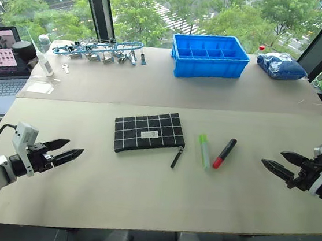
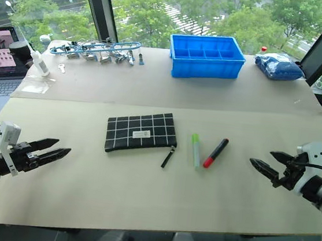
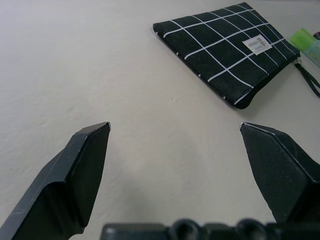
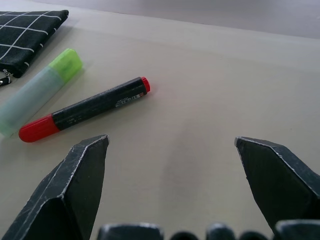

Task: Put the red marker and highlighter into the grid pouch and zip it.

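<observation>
- Grid pouch lies flat near the middle of the pale table, white label up, long side running left to right. Its black pull strap trails off the right-hand corner toward the near edge.
- Highlighter lies just right of the strap, green cap pointing away from the robot. It does not touch the pouch.
- Red marker lies just right of the highlighter, angled. In the right wrist view its body reads black with red at both ends, contrary to what one would expect. Marker and highlighter sit close; cannot tell if they touch.
- Left gripper: fingers spread wide, nothing between them. Hovers near the table's left front, tips aimed toward the pouch, well apart from it.
- Right gripper: fingers spread wide, empty. Sits to the right of the marker, tips pointed at it, a clear gap between.
- Far side: blue bin, a blue bag, a laptop at left.
</observation>
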Robot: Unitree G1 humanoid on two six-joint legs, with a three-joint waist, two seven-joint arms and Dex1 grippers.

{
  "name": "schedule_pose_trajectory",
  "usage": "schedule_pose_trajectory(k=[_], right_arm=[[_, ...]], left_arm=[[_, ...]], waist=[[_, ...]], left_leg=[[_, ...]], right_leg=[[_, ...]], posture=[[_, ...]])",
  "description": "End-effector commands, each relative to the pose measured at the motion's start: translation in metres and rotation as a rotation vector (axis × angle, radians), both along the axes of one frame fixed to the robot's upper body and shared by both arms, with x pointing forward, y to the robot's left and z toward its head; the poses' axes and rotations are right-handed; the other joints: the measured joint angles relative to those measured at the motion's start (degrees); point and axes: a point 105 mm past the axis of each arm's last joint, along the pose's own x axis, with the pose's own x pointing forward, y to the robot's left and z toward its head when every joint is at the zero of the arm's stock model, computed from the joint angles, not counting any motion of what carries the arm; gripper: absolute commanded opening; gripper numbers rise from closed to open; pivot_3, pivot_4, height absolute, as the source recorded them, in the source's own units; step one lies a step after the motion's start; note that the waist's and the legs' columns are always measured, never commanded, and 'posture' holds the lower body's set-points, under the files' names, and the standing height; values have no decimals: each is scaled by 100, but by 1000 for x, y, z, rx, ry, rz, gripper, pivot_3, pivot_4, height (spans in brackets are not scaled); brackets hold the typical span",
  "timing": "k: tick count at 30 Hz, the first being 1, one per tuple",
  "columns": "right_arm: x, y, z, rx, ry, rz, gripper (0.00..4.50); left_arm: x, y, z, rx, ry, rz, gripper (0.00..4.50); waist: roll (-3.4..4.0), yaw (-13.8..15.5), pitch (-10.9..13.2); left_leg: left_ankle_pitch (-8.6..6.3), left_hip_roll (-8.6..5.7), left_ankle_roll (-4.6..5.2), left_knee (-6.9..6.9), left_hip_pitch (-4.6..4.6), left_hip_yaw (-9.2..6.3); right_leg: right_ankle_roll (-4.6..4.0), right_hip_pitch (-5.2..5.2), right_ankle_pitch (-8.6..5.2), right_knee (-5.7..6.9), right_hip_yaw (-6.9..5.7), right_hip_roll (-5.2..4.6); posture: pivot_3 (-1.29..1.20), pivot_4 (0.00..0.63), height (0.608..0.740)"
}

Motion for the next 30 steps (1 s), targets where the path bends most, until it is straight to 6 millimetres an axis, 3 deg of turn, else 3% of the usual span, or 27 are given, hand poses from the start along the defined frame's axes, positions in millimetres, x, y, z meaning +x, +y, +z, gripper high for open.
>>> schedule_pose_trajectory(k=[1, 4, 6, 9, 12, 14, 17, 19, 20, 26, 30], right_arm=[[5, 0, 15, -27, -59, 2, 4465], [13, 3, 20, -20, -101, -22, 4465], [17, 6, 26, 7, -122, -26, 4465], [22, 18, 32, 16, -119, 17, 3791], [26, 30, 43, 18, -150, 76, 2679], [32, 48, 63, 55, -208, 140, 1948], [34, 97, 82, 94, -255, 323, 1002], [33, 130, 81, 94, -246, 439, 229], [33, 142, 79, 86, -242, 478, 46], [52, 217, 59, -72, -237, 587, 46], [64, 249, 52, -234, -330, 616, 46]], left_arm=[[2, 0, 16, 9, -73, -10, 4500], [1, -13, 15, 14, -73, -98, 4500], [7, -10, 8, 90, -91, -95, 4500], [16, -7, -7, 350, -147, -168, 4500], [21, -16, 5, 351, -226, -242, 4500], [27, -20, 15, 383, -281, -280, 4500], [31, -23, 8, 489, -263, -372, 4500], [32, -25, 0, 545, -254, -432, 4500], [34, -27, -2, 557, -258, -448, 4500], [44, -48, -7, 610, -314, -584, 4500], [55, -64, -8, 662, -423, -629, 4500]], waist=[[0, 0, 0], [0, -8, 0], [0, -5, 0], [1, 15, -1], [1, 17, 0], [1, 14, 0], [1, -17, 0], [3, -43, -2], [3, -44, -2], [3, -20, -1], [3, 9, -1]], left_leg=[[0, 0, 0, 0, 0, 0], [0, 0, 0, 0, 0, 0], [1, 0, -1, 0, 1, 0], [3, -1, -5, 0, 4, 3], [3, 0, -4, 0, 0, 3], [2, 0, -4, 3, -7, 2], [3, 1, -5, 9, -7, 1], [2, 6, -4, 8, -2, 1], [2, 9, -3, 8, -1, 1], [8, 2, -14, 49, -32, -3], [11, -5, -20, 58, -32, -6]], right_leg=[[0, 0, 0, 0, 0, 0], [0, 0, 0, 0, 0, 0], [0, 0, 0, 0, 0, 0], [-1, 1, 1, -4, 0, -1], [-4, 1, 3, -3, 0, 0], [-3, -3, 3, -4, -1, -1], [-5, -4, 4, -2, -2, 0], [-5, -4, 5, 1, -1, 6], [-5, -3, 4, 0, -1, 10], [-2, -22, 7, 7, -6, 7], [3, -16, 10, 7, -6, 3]], posture=[[0, 150, 740], [0, 150, 740], [0, 150, 740], [0, 150, 740], [0, 150, 740], [0, 150, 740], [0, 150, 740], [0, 150, 740], [0, 150, 740], [0, 150, 740], [0, 150, 740]])
